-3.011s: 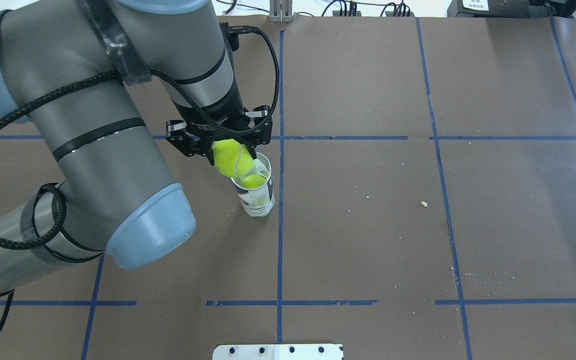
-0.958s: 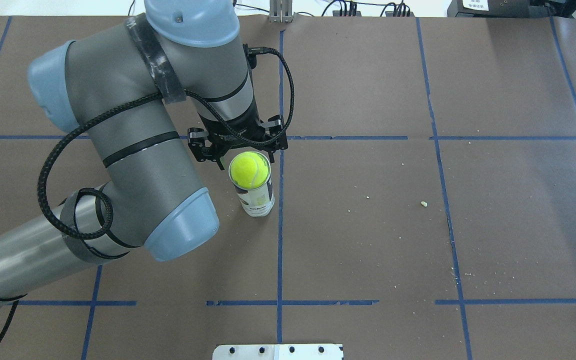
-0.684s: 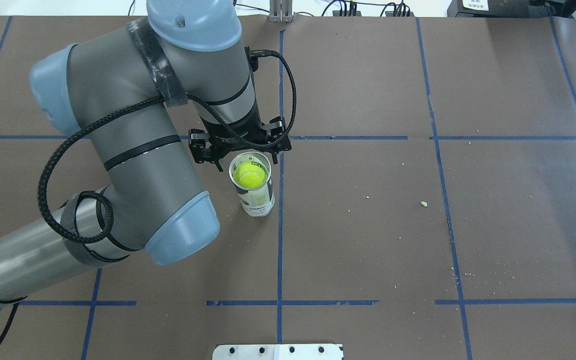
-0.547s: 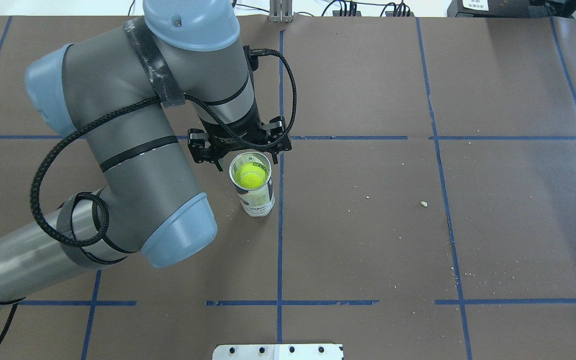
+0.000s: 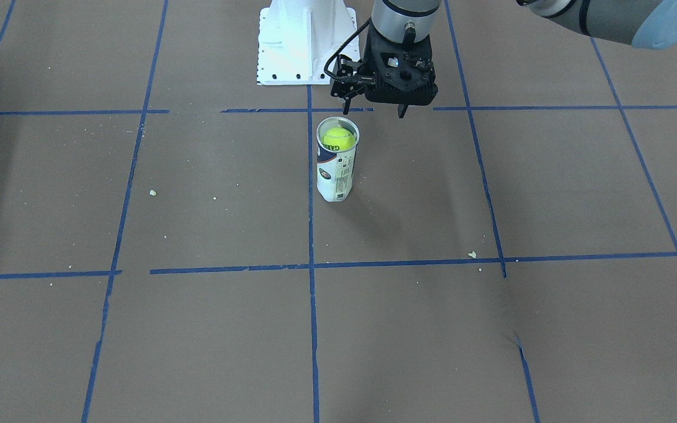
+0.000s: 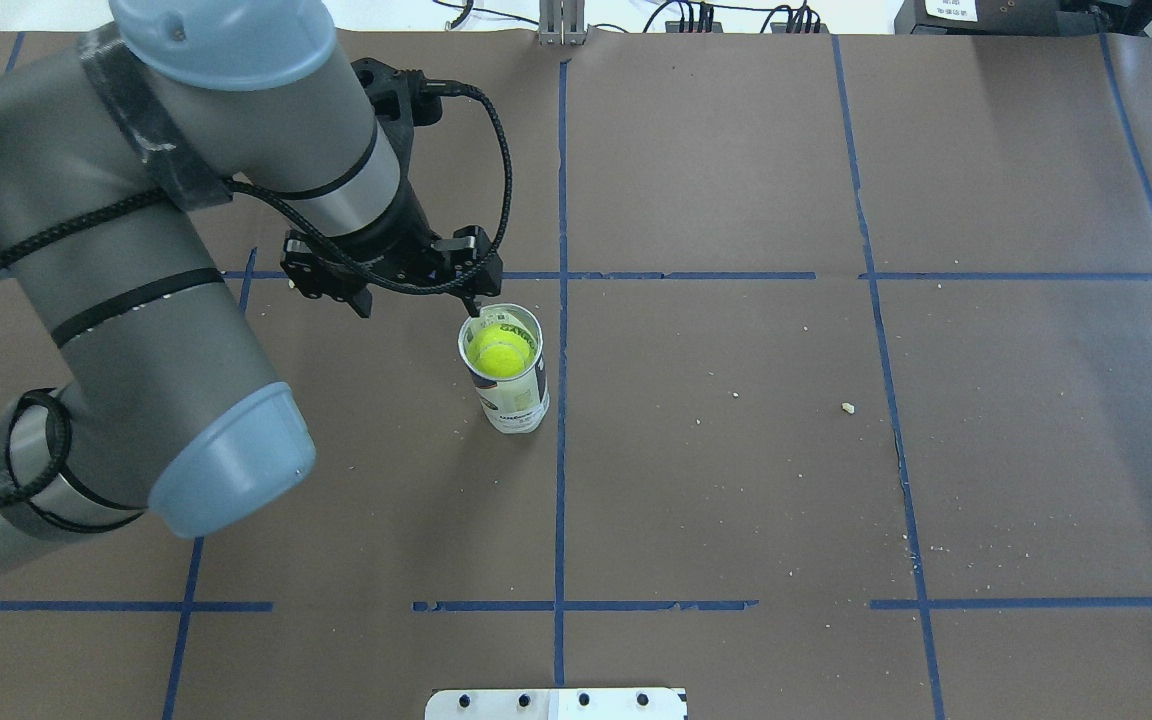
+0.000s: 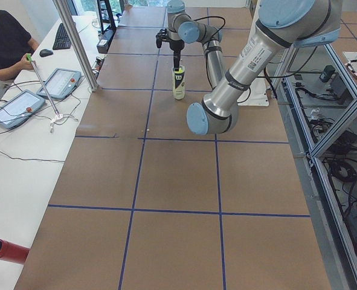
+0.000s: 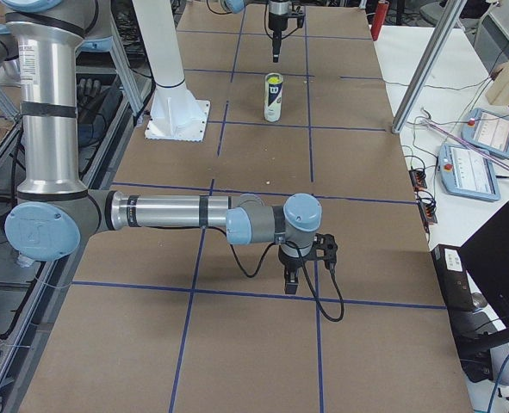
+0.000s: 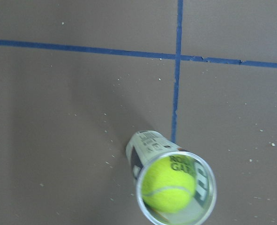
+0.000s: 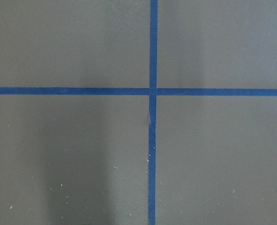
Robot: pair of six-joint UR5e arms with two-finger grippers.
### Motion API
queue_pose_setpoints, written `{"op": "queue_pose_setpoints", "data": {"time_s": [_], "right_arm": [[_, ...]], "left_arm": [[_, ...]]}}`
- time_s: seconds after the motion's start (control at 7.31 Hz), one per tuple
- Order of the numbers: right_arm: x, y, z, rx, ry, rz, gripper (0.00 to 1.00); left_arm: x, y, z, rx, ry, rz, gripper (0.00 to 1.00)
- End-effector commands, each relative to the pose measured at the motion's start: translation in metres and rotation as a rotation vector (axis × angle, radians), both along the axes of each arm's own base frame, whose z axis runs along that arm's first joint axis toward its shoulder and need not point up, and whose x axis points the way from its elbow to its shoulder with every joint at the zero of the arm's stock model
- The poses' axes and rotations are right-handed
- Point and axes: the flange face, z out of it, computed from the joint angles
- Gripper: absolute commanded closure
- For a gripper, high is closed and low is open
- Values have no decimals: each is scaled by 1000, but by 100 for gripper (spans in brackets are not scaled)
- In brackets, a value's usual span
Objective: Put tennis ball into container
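Observation:
The tennis ball (image 6: 501, 352) sits inside the open top of the container (image 6: 514, 402), an upright clear can with a white and dark-blue label. Both show again in the front view as the ball (image 5: 338, 138) and the can (image 5: 334, 176). The left wrist view looks down on the ball (image 9: 168, 190) just inside the can's mouth. My left gripper (image 6: 416, 300) hangs open and empty just beside the can's rim, on the robot's left of it (image 5: 374, 110). My right gripper (image 8: 304, 275) is low over the table far from the can; whether it is open I cannot tell.
The white metal pedestal (image 5: 306, 41) stands at the robot's base behind the can. Blue tape lines cross the brown table cover (image 6: 736, 450), with small crumbs scattered. A red cylinder (image 7: 6, 251) lies at the table's left end. An operator (image 7: 6, 42) sits at the side desk.
The ball was held over the can, then rested on its rim and dropped inside. The open left gripper has since shifted away toward the robot's left.

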Motion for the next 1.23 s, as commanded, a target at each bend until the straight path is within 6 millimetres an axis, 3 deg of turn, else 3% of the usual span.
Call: {"op": "queue_pose_setpoints", "data": {"time_s": [0.0,0.14,0.27,0.55,0.68,0.82,0.96,1.09], "right_arm": [[0,0,0,0,0,0,0],[0,0,0,0,0,0,0],[-1,0,0,0,0,-1,0],[0,0,0,0,0,0,0],[0,0,0,0,0,0,0],[0,0,0,0,0,0,0],[0,0,0,0,0,0,0],[0,0,0,0,0,0,0]], "left_arm": [[-104,-72,75,189,-60,0,0],[-137,-81,135,196,-77,-21,0],[-197,-99,184,167,-97,-90,0],[-304,-131,292,136,-144,-45,0],[-356,-109,373,128,-126,38,0],[-392,-104,414,98,-109,34,0],[-417,-84,445,37,-112,-6,0],[-426,-62,473,-4,-104,-13,0]]}}
